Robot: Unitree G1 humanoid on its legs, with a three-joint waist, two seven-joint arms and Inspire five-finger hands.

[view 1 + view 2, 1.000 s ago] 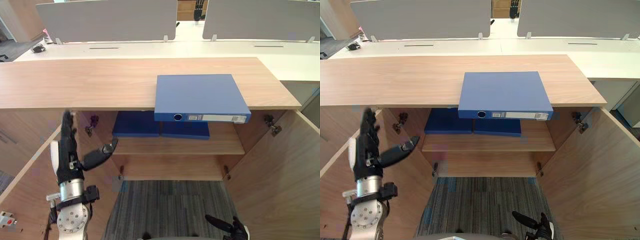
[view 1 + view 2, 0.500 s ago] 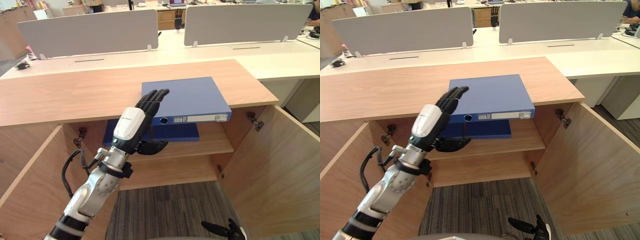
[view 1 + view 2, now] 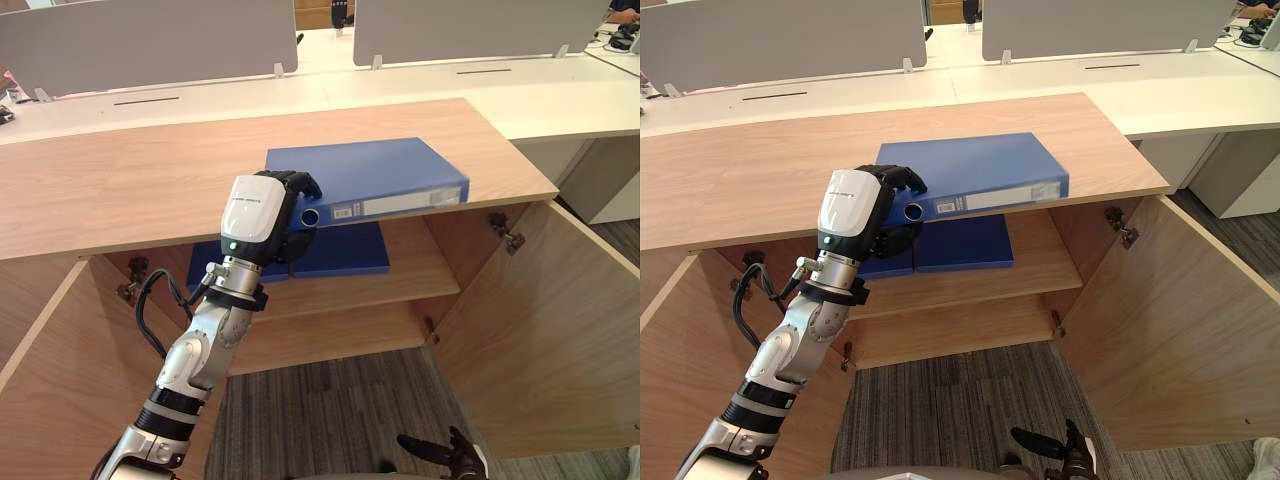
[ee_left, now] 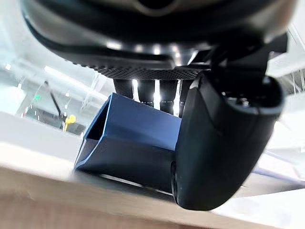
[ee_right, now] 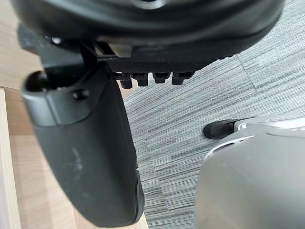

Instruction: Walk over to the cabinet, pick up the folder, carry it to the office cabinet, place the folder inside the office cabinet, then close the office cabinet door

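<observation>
Grey ribbed carpet [image 3: 330, 400] lies nearest. Low over it hangs the dark right hand [image 3: 440, 458], fingers loosely apart and holding nothing. On either side stand the open wood-grain cabinet doors [image 3: 540, 330], the right one swung well out.

Above, the white-backed dark left hand [image 3: 258, 215] is clamped on the near left corner of the blue rigid lever-arch folder [image 3: 390, 175], fingers curled over its cover and thumb beneath by the spine's ring hole. The folder lies skewed on the long wooden cabinet top [image 3: 120, 180], its spine overhanging the front edge.

It looks stiff, smooth-skinned and fairly heavy, so a corner pinch may let it sag or twist; a hold nearer mid-spine would be steadier.

Below, two flat blue folders [image 3: 340, 250] take the left of the inner wooden shelf [image 3: 425, 265], leaving room at its right. Beyond are white desks [image 3: 560, 90] with grey divider screens [image 3: 130, 40].
</observation>
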